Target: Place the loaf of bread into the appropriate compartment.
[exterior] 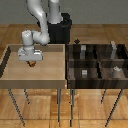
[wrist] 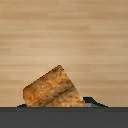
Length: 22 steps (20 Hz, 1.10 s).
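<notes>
The loaf of bread point(wrist: 52, 89) fills the middle of the wrist view as an orange-brown speckled block, tilted on one corner. In the exterior view the loaf of bread point(exterior: 32, 64) is a tiny lump just under my gripper point(exterior: 31, 61), which hangs over the light tan tray point(exterior: 50, 75) on the exterior view's left. My gripper looks shut on it, though the fingers are mostly hidden. The compartment point(exterior: 78, 76) is the near dark-wood cell with a small low grey cube point(exterior: 85, 73), well off toward the exterior view's right.
The dark divided bin point(exterior: 97, 61) stands on thin legs beside the tray. Its far cells hold tall grey blocks point(exterior: 82, 49), point(exterior: 114, 48). A pale small object point(exterior: 116, 70) sits in the near cell on the exterior view's right. The robot's black base point(exterior: 59, 30) is behind.
</notes>
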Motion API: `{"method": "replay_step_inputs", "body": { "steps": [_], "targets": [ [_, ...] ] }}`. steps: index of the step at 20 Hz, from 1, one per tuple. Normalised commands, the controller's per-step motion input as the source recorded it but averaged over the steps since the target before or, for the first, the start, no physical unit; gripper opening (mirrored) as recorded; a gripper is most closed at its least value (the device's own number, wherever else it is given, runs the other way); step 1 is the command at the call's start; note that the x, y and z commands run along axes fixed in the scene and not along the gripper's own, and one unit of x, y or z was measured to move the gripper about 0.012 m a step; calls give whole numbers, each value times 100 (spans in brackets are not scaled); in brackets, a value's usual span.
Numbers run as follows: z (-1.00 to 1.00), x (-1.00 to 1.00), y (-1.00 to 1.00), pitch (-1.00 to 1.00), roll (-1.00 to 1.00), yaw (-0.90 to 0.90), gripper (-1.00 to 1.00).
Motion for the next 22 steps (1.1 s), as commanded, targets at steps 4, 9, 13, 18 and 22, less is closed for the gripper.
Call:
{"method": "replay_step_inputs", "body": {
  "steps": [4, 9, 13, 18, 22],
  "targets": [
    [25, 0, 0, 0, 0, 0, -100],
    [100, 0, 0, 0, 0, 0, -100],
    [100, 0, 0, 0, 0, 0, -100],
    [40, 0, 40, 0, 0, 0, -100],
    [0, 0, 100, 0, 0, 0, -100]
  ]
}}
